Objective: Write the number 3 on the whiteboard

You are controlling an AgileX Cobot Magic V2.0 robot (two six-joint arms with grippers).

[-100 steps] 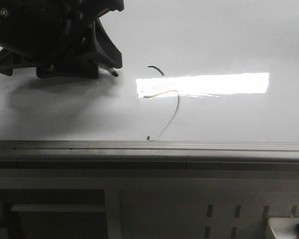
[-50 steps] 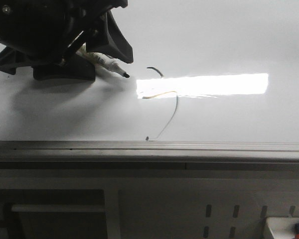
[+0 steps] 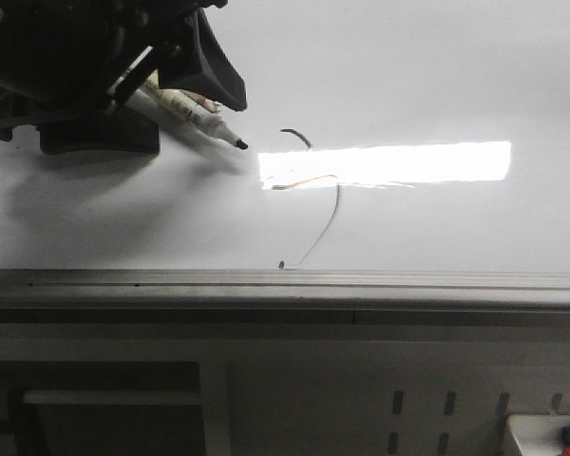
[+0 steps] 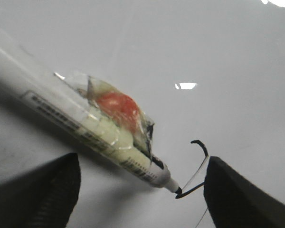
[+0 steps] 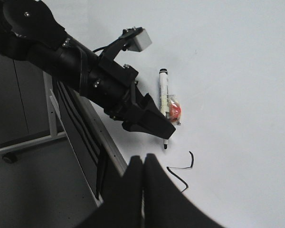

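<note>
Left gripper (image 3: 185,81) has lifted and drawn back left since the earlier frame, exposing more of the marker (image 3: 192,118). Marker lies on the whiteboard (image 3: 437,66), tip just left of the number 3 (image 3: 315,195); jaws spread wide, gripping nothing. Right gripper (image 5: 142,164): fingers pressed together, empty.

The whiteboard (image 3: 408,76) lies flat, glossy white with a grey frame (image 3: 285,281) along its near edge, and on it sit a marker (image 5: 163,90) and the thin dark number 3 (image 3: 313,190).
</note>
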